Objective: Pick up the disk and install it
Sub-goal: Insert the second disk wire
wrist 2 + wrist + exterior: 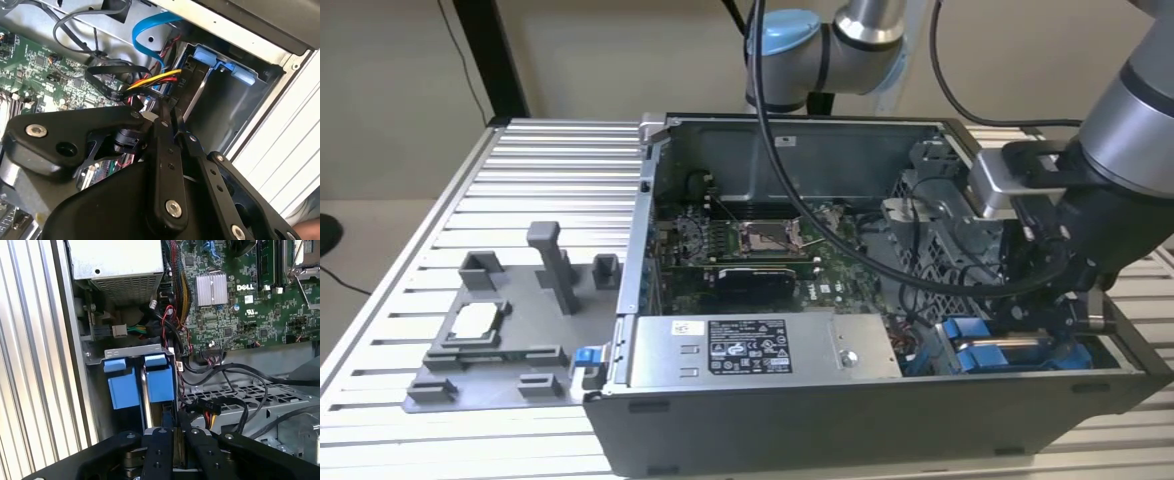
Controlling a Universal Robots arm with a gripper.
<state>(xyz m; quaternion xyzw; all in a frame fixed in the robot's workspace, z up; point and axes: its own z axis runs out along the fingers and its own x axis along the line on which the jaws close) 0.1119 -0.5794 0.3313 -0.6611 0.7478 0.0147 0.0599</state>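
Exterior view: stood off the arm, high and at some distance, looking down across the open computer case [854,300] on the slatted table [400,420], case at frame centre. First wrist view: rode close above, facing down into the blue drive bay [140,382] at lower centre. Second wrist view: close, tilted, same blue drive bay [220,62] at upper right. All shared the green circuit board [240,305].

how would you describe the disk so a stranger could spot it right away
Find the open computer case and go to its corner bay beside the power-supply box. The disk stands on edge there under the gripper, the only part with blue plastic brackets.
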